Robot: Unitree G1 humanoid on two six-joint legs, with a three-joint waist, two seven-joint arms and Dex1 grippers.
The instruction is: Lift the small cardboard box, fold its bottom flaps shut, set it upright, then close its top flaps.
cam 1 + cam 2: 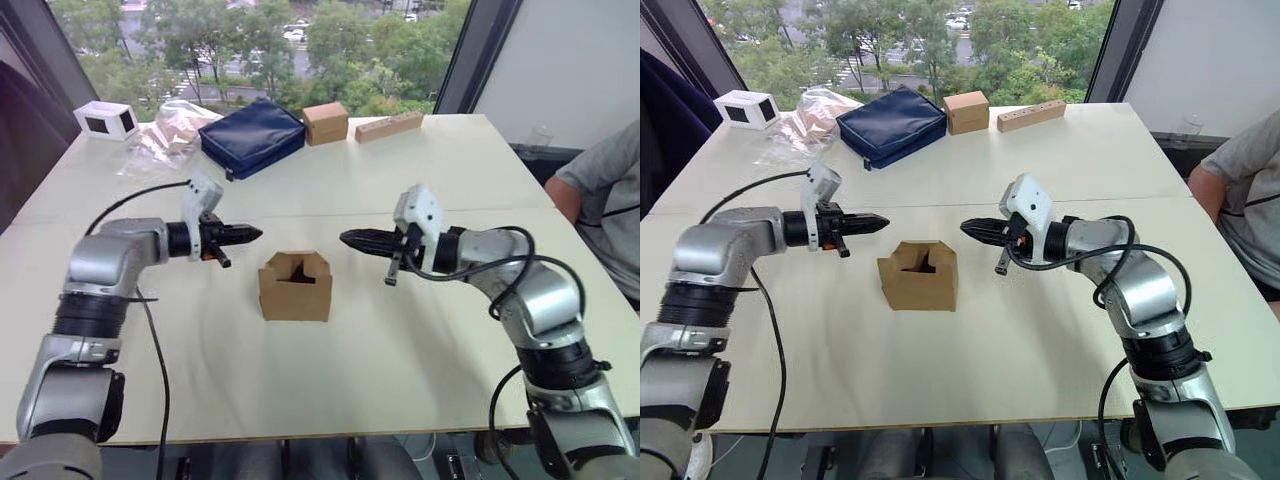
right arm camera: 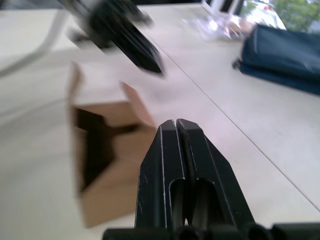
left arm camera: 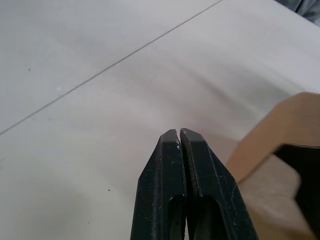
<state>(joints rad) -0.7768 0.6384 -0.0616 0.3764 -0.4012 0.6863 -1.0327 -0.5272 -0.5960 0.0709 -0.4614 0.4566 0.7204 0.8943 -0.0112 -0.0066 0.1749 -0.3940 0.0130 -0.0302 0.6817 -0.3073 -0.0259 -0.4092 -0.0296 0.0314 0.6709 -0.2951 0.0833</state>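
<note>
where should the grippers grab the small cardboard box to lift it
Best guess: press the two outer side walls of the small cardboard box, one gripper per side. It stands on the table with its open end up and flaps raised, so the rim is flimsy and the plain walls are firmer. The left gripper and right gripper, both shut, already flank it from above, each on its own side.

Both arms were built of rounded silver-grey metal shells joined by black ribbed collars. A loose black cable looped along each arm. Each wrist carried a white angular housing. The left gripper (image 1: 250,235) and the right gripper (image 1: 352,239) each ended in 2 glossy black tapered fingers, with a small orange mark at the left one's base. Each finger (image 3: 168,185) had a slotted inner groove.
</note>
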